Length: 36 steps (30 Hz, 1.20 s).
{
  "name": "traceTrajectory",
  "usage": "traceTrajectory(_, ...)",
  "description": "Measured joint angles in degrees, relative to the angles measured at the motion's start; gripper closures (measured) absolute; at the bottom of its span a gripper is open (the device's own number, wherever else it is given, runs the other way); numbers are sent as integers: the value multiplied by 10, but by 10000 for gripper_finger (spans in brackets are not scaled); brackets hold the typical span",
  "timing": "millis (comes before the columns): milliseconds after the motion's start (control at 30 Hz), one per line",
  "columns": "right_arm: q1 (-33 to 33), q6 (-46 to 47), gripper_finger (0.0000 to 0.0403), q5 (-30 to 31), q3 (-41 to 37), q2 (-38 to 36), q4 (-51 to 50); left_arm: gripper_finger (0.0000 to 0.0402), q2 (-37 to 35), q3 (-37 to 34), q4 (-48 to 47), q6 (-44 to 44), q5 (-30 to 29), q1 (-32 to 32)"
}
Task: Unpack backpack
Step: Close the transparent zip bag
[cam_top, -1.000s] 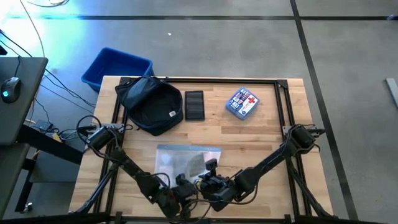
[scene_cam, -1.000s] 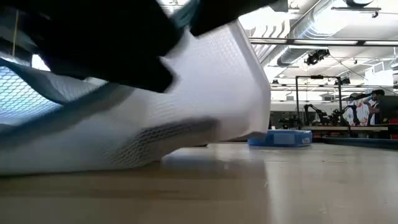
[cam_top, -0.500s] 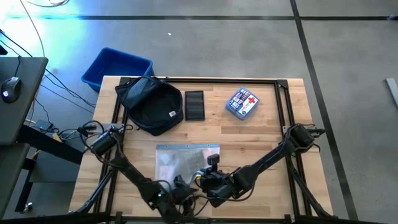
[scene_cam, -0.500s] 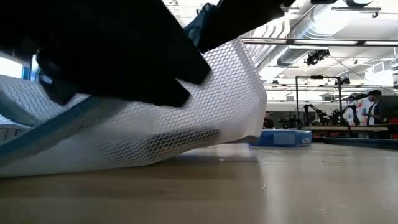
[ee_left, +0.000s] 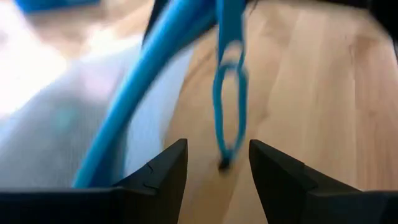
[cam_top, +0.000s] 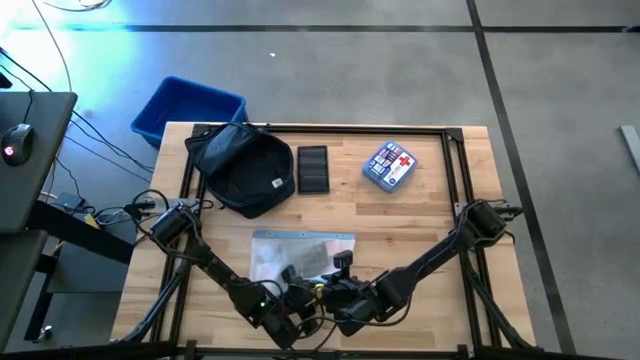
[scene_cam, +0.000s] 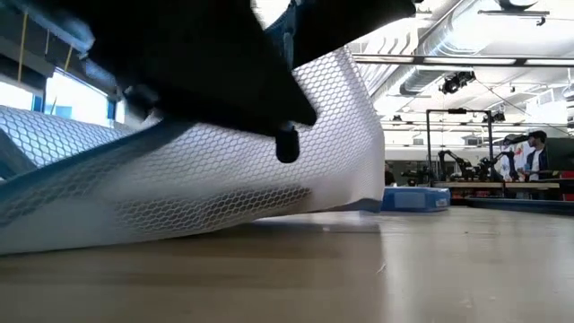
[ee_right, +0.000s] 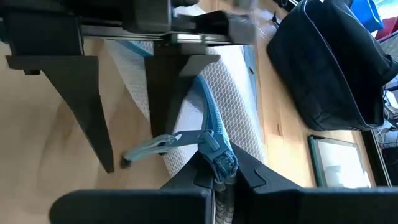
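Since the earlier frame we see the left gripper (ee_left: 217,171) spread around the zipper pull (ee_left: 227,87) while the right gripper (ee_right: 217,180) pinches the mesh pouch (cam_top: 297,255), ready for unzipping.

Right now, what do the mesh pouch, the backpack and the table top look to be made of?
Mesh pouch: white, seemingly soft netting, going by its honeycomb holes and sagging shape, with a blue zipper band.
Backpack: dark, matte, soft-looking fabric; it lies slumped with folds and carries a small white label.
Table top: light wood, likely butcher-block, given the visible plank seams and grain.
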Motion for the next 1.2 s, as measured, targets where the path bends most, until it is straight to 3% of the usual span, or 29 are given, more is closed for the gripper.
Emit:
traceTrajectory(133,0,0,403,-1,0,0,2,249,0,0,55,92,-14,4)
traceTrajectory(233,2,1,403,-1,0,0,2,263,0,0,54,92,-17,12)
traceTrajectory(300,3,1,403,-1,0,0,1,294,0,0,47,84,-17,14)
traceTrajectory(400,7,5,403,-2,0,0,-4,371,0,0,37,79,-17,9)
traceTrajectory(467,11,5,403,-11,0,0,-17,391,-3,0,13,60,-18,3)
traceTrajectory(767,35,15,403,-45,-66,1,-14,401,-20,3,-343,-240,66,-26)
traceTrajectory(1000,39,39,403,-59,-140,1,-70,402,-33,0,-476,-382,217,-98)
traceTrajectory(1200,36,105,403,-60,-161,0,-154,401,-41,0,-641,-575,279,-191)
